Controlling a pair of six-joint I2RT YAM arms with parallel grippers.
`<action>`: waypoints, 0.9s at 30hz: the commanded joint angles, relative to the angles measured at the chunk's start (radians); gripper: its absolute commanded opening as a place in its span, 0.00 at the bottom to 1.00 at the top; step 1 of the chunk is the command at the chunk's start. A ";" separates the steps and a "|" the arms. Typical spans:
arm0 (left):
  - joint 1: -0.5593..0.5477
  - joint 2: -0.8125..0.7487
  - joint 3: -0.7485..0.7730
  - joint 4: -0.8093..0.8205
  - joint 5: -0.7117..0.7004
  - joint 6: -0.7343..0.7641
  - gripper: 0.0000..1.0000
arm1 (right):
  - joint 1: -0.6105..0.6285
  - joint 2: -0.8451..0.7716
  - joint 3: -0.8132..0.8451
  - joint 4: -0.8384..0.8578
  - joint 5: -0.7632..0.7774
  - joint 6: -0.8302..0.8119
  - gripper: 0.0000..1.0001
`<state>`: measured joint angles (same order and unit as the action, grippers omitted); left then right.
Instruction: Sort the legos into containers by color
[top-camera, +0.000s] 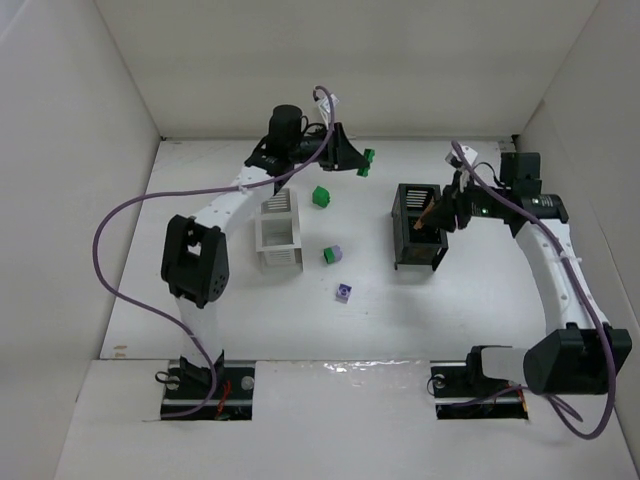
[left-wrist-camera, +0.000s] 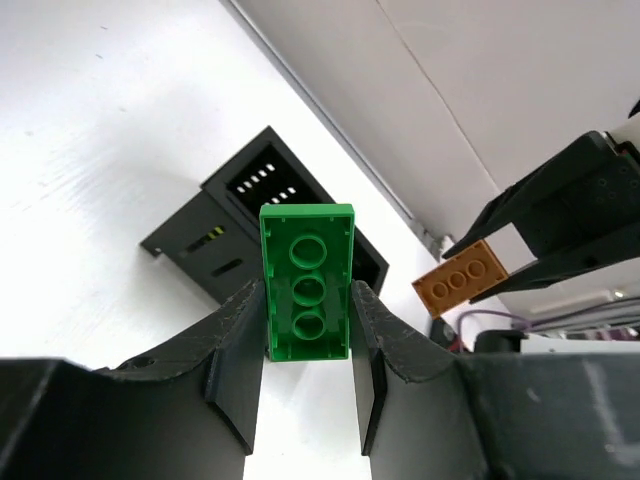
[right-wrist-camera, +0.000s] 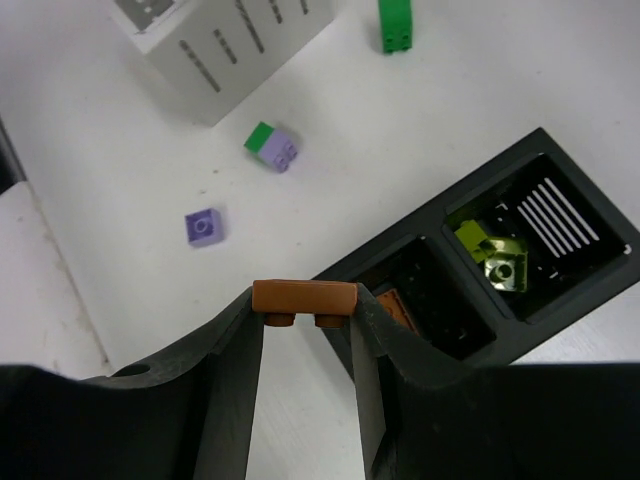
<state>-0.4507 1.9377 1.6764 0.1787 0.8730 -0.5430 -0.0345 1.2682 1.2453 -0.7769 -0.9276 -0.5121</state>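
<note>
**Gripping one brick per claw**

In the left claw (left-wrist-camera: 308, 292), clamped by its long sides: a green brick (left-wrist-camera: 307, 275), three rings facing the wrist camera, held near the far edge of the desk (top-camera: 480, 290), beyond the white box (top-camera: 280, 258).

In the right claw (right-wrist-camera: 305, 303), pinched tight: an orange brick (right-wrist-camera: 304, 296), two studs showing, over the black box (top-camera: 412, 258).

Inside that box: yellow-green bricks (right-wrist-camera: 490, 255) in one compartment, a second orange brick (right-wrist-camera: 400, 308) in the other, half hidden by a finger.

Lying on the desk between the boxes: a loose green brick (top-camera: 321, 196), a green-and-lavender pair (top-camera: 331, 254) and, nearer the arms, a purple brick (top-camera: 344, 292).
</note>
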 joint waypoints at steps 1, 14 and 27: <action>0.012 -0.083 0.046 -0.102 -0.083 0.118 0.00 | 0.033 0.007 -0.041 0.197 0.159 0.108 0.00; 0.012 -0.161 0.043 -0.267 -0.267 0.290 0.00 | 0.090 0.005 -0.118 0.334 0.340 0.185 0.13; 0.064 -0.287 -0.075 -0.349 -0.351 0.380 0.00 | 0.105 0.033 -0.127 0.298 0.383 0.152 0.45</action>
<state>-0.3958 1.7126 1.6291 -0.1547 0.5434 -0.2173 0.0662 1.3098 1.1187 -0.5064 -0.5625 -0.3489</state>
